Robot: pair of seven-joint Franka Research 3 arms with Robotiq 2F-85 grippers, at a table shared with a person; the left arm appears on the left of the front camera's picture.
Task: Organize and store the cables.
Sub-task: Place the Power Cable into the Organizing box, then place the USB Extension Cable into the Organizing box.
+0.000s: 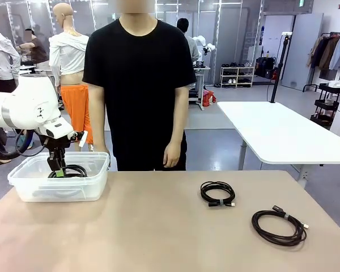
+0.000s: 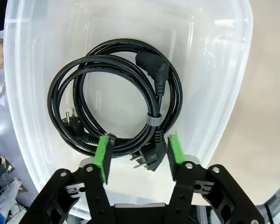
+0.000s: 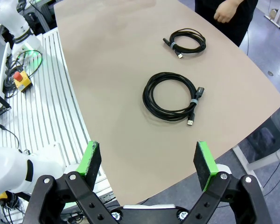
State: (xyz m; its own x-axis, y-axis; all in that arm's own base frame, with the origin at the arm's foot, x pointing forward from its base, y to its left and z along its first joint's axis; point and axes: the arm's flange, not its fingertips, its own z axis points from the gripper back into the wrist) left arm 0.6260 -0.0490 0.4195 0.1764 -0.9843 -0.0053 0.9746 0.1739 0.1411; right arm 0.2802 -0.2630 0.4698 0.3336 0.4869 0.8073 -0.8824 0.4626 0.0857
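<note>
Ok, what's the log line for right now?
left gripper: open, over power cable in clear bin | right gripper: open, empty | on table: smaller cable, larger cable

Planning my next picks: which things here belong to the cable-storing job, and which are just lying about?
Job: bin cable; small coil; large coil; clear bin; left gripper, open; right gripper, open.
Lying about: red stop button; white table at the back; black cart.
</note>
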